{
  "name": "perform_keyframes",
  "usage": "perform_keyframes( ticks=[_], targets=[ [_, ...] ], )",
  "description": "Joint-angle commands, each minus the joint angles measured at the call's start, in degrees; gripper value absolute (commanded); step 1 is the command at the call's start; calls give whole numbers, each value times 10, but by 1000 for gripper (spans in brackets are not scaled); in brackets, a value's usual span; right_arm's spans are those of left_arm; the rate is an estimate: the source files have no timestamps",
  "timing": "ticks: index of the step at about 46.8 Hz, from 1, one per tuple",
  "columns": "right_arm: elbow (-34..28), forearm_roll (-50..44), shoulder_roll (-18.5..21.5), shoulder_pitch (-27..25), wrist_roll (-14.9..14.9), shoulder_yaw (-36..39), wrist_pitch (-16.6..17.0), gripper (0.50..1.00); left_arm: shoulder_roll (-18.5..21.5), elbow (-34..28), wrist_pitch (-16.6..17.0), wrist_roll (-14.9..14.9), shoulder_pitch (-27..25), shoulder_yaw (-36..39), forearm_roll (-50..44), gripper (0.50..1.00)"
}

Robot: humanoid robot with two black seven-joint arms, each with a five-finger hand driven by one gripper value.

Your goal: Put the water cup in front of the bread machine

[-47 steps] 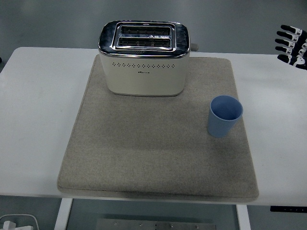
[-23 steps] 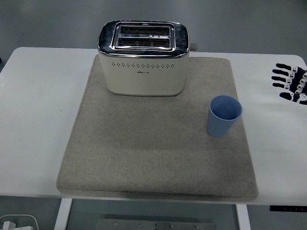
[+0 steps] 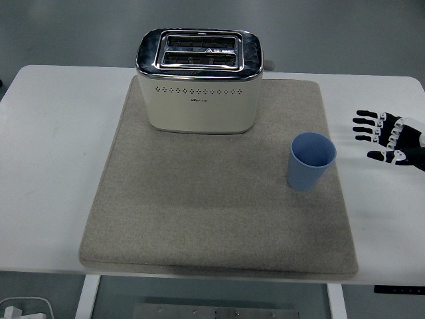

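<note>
The right hand [image 3: 392, 138] has come lower and further in from the right edge than a moment ago, and now hovers over the white desk [image 3: 46, 139] just off the mat's right side; nothing else has shifted.

Taking the grey mat [image 3: 199, 212] as the landmark: the bread machine [image 3: 199, 83] stands at its far edge, left of centre, a cream, round-cornered box with a row of small holes across its face and a shiny chrome top with two slots. The water cup [image 3: 311, 161] sits upright near the mat's right edge, nearer than the bread machine and to its right. It is plain blue, smooth and tapered, and looks empty.

Right of the cup and clear of it, the black fingers [image 3: 366, 122] are spread and released, pointing left towards it and holding nothing. The mat looks felt-like and square.
</note>
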Motion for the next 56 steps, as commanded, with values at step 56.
perform_keyframes(
  ticks=[56],
  targets=[
    [3,-34,87,-28,0,14,-18,930,0,0,0,0,0,0,0,1000]
  ],
)
